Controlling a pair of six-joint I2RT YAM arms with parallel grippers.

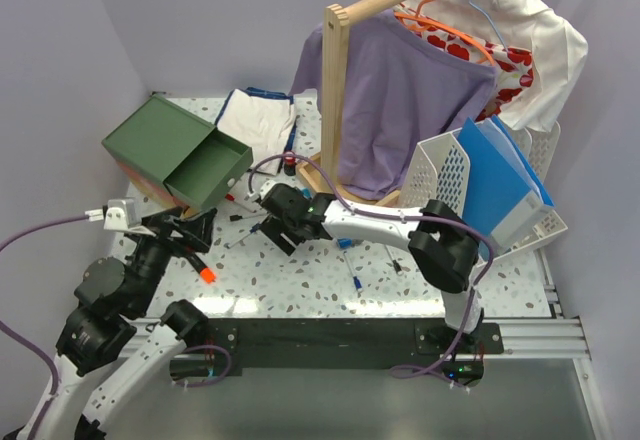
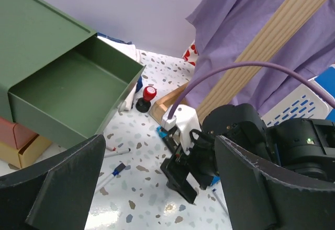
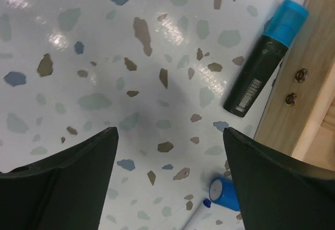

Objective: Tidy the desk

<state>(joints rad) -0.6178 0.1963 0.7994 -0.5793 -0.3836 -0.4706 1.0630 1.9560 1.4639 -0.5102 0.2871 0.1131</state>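
The desk (image 1: pixel 300 285) is a white speckled top strewn with pens and markers. My left gripper (image 1: pixel 190 228) hovers open near the green drawer box (image 1: pixel 165 150), whose drawer (image 2: pixel 73 91) is pulled out; nothing is between its fingers (image 2: pixel 57 188). My right gripper (image 1: pixel 283 232) reaches to the middle of the desk and stands open just above bare surface, midway point (image 3: pixel 170 130). A black marker with a blue cap (image 3: pixel 264 57) lies beside the wooden rack foot. A blue cap (image 3: pixel 225 193) lies near the right finger. The left wrist view shows the right gripper (image 2: pixel 191 172) from the front.
A wooden clothes rack (image 1: pixel 337 100) with a purple shirt (image 1: pixel 400 90) stands behind. A white basket with blue folders (image 1: pixel 500 185) is at the right. A red-topped stamp (image 2: pixel 148 96), loose pens (image 2: pixel 112 175) and an orange-tipped marker (image 1: pixel 206 274) lie about. Folded white cloth (image 1: pixel 255 120) is at the back.
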